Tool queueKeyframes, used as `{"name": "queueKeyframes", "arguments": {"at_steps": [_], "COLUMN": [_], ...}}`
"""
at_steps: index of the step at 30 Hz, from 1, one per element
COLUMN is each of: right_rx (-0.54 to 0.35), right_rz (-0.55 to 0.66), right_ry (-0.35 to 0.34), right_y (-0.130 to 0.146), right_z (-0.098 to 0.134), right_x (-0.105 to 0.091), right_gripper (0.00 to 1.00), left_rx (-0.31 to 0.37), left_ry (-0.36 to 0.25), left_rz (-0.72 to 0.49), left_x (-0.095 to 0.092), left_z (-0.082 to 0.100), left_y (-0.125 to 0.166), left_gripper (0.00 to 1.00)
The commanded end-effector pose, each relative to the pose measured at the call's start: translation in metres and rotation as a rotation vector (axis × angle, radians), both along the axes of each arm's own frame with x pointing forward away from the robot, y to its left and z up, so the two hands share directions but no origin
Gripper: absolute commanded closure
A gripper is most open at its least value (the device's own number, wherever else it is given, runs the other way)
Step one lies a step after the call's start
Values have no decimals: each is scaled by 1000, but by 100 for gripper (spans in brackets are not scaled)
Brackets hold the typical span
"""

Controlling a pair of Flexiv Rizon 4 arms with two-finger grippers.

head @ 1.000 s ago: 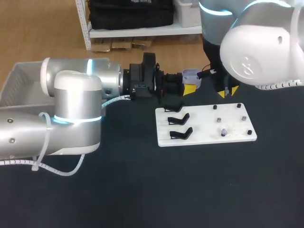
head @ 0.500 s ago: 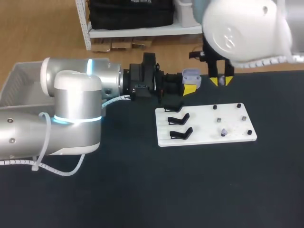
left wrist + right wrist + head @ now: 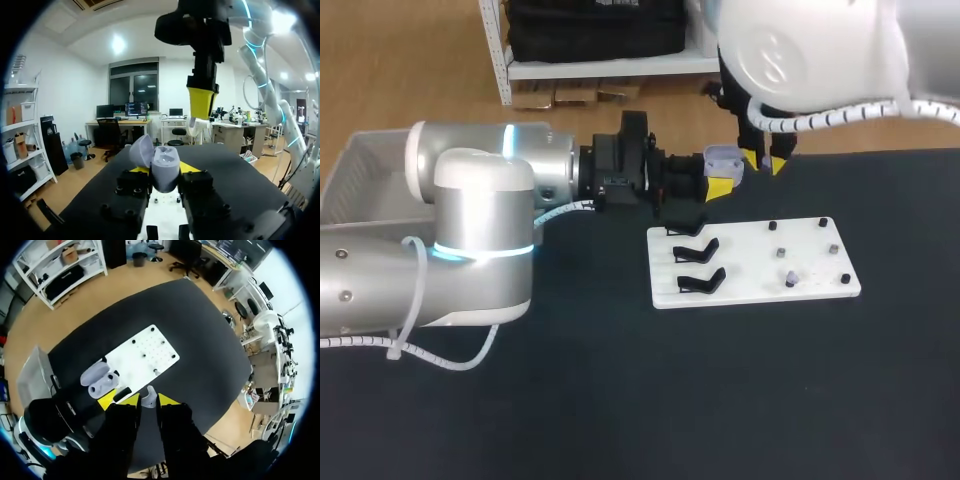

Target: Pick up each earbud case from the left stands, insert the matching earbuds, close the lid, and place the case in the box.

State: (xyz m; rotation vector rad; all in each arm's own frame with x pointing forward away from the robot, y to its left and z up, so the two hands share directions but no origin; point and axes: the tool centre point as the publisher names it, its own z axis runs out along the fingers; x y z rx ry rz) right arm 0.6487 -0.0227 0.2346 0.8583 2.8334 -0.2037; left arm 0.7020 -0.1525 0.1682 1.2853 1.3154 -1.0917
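Observation:
My left gripper (image 3: 719, 178) is shut on a lavender earbud case (image 3: 722, 156), held off the table behind the white board (image 3: 750, 285). In the left wrist view the case (image 3: 164, 161) sits between the yellow tips with its lid (image 3: 141, 150) swung open. My right gripper (image 3: 763, 161) hangs just right of the case, shut on a small pale earbud (image 3: 148, 396). From the left wrist that gripper (image 3: 199, 107) stands above and slightly beyond the case, the earbud (image 3: 192, 125) showing below its tips. In the right wrist view the open case (image 3: 97, 380) lies below and beside the fingers.
Black stands (image 3: 698, 265) line the board's left side. Small pegs and another earbud (image 3: 790, 278) sit on its right half. A grey box (image 3: 360, 170) stands at the table's far left, behind my left arm.
My right arm has swung left and back from above the board's far edge to just beside the held case. The left arm has not moved.

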Motion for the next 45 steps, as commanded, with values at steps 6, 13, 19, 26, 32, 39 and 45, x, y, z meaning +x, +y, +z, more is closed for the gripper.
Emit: {"name": "queueKeyframes", "arguments": {"at_steps": [6, 13, 19, 26, 32, 39, 45], "right_rx": [39, 64, 119, 100, 107, 111, 121], "right_rz": [-53, -47, 2, 22, 6, -8, -14], "right_ry": [-18, -20, -5, -6, -10, 0, 12], "right_y": [15, 23, 35, 44, 44, 40, 42], "right_z": [-9, -4, -1, -2, -2, -4, -7], "right_x": [5, 20, 32, 42, 42, 39, 35], "right_gripper": [100, 100, 100, 100, 100, 100, 100], "left_rx": [-9, -9, -9, -9, -9, -9, -9], "left_ry": [-6, -6, -6, -6, -6, -6, -6], "left_rz": [4, 4, 4, 4, 4, 4, 4], "left_x": [-1, -1, -1, -1, -1, -1, -1], "left_z": [-2, -2, -2, -2, -2, -2, -2], "left_y": [0, 0, 0, 0, 0, 0, 0], "left_gripper": [100, 100, 100, 100, 100, 100, 100]}}
